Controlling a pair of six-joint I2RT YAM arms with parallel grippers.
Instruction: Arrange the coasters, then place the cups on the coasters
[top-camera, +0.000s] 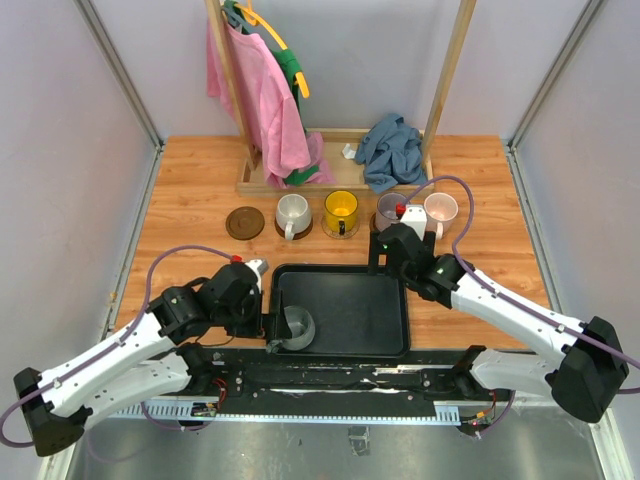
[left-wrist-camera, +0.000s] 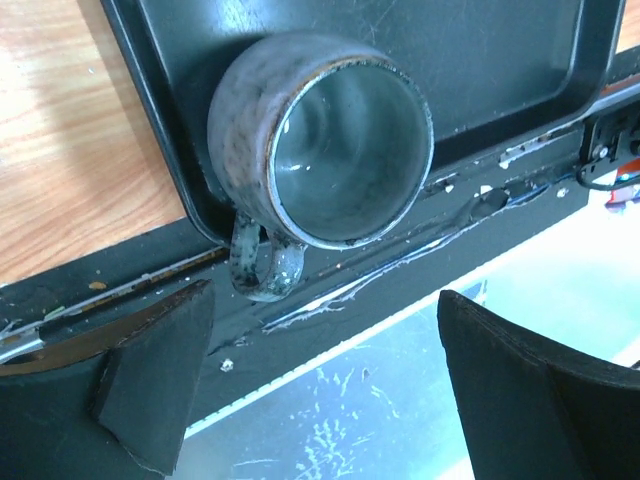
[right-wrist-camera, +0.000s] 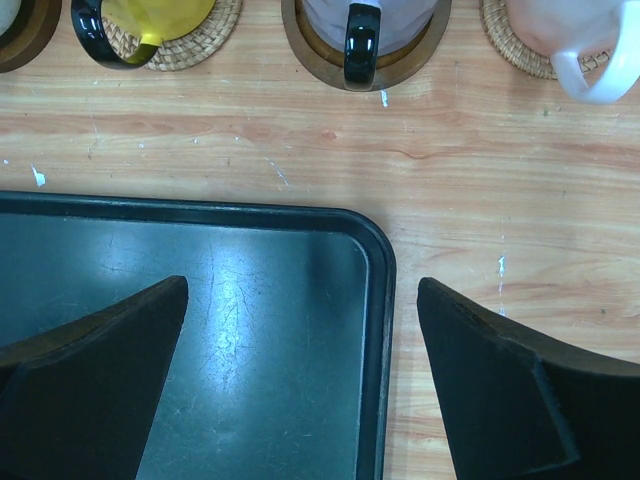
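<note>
A grey cup (left-wrist-camera: 330, 150) stands upright in the near left corner of the black tray (left-wrist-camera: 150, 100), its handle (left-wrist-camera: 262, 268) pointing at my left gripper (left-wrist-camera: 320, 390). That gripper is open just short of the handle and touches nothing. At the back runs a row of coasters. The leftmost, a dark brown one (top-camera: 243, 222), is bare. The off-white cup (top-camera: 293, 213), yellow cup (top-camera: 341, 211), lilac cup (right-wrist-camera: 362, 12) and pale pink cup (right-wrist-camera: 565, 30) each sit on a coaster. My right gripper (right-wrist-camera: 300, 370) hangs open and empty over the tray's far right corner.
The tray (top-camera: 345, 272) lies between the arms and the row of coasters. Behind the row stands a wooden rack (top-camera: 250, 150) hung with pink and green garments. A blue cloth (top-camera: 392, 148) is heaped on its base. Pale walls close in both sides.
</note>
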